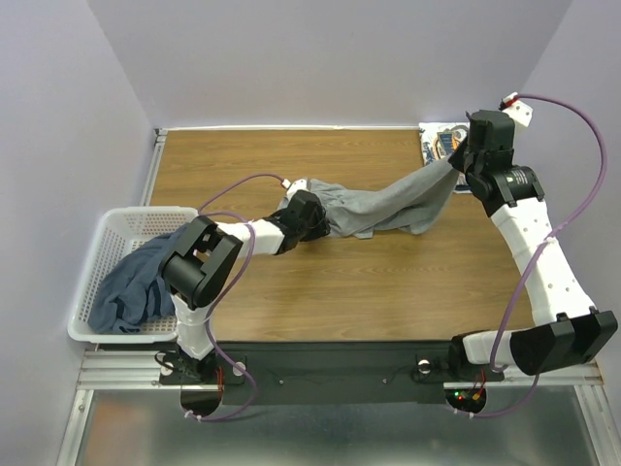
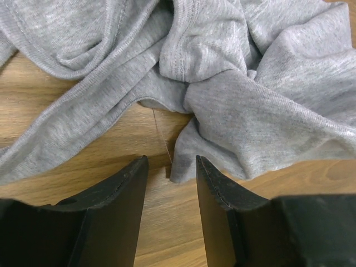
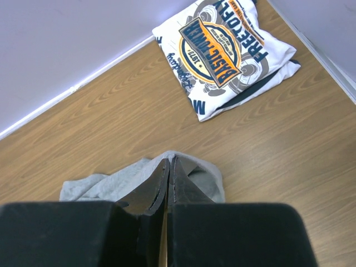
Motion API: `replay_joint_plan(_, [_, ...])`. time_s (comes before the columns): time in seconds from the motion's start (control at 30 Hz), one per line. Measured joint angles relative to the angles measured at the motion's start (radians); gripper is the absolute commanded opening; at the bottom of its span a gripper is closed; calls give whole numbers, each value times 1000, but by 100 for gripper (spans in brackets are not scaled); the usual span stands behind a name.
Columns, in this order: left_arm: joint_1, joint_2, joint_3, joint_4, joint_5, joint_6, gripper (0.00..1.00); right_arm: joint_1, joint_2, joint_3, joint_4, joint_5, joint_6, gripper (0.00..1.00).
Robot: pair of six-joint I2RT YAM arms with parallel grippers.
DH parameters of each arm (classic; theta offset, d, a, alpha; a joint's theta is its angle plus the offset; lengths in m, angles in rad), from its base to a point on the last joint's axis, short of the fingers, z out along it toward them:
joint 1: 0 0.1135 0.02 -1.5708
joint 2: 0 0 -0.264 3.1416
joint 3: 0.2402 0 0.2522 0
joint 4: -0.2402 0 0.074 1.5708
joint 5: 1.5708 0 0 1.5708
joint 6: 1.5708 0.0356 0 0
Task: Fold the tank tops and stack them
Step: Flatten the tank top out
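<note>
The light grey tank top (image 1: 388,206) lies stretched across the middle of the table, crumpled at its left end (image 2: 233,83). My right gripper (image 3: 168,162) is shut on its right end (image 3: 206,178) and holds it raised near the back right (image 1: 464,160). My left gripper (image 2: 171,167) is open, low over the wood, its tips just short of a grey hem (image 2: 183,167); it is at the cloth's left end (image 1: 309,216). The white tank top with the blue-and-orange logo (image 3: 222,50) lies folded at the back right corner (image 1: 441,144). The dark slate blue tank top (image 1: 136,282) lies crumpled in the basket.
A white plastic lattice basket (image 1: 102,248) sits at the table's left edge. Lilac walls close the back and sides. Bare wood table (image 1: 408,282) lies in front of the grey cloth. Purple cables loop over both arms.
</note>
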Motion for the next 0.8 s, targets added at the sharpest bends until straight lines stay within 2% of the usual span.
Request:
replay_joint_plan(0.6, [-21,45,26,50,9,21,43,-18,26,0,-2,-26,8,0])
replay_joint_plan(0.67, [-29,57,38,53,4,22,41,-20,28,0,-2,-28,8,0])
replay_joint_plan(0.8, [-40,64,41,57,-3,21,27,-21,28,0,-2,-37,9,0])
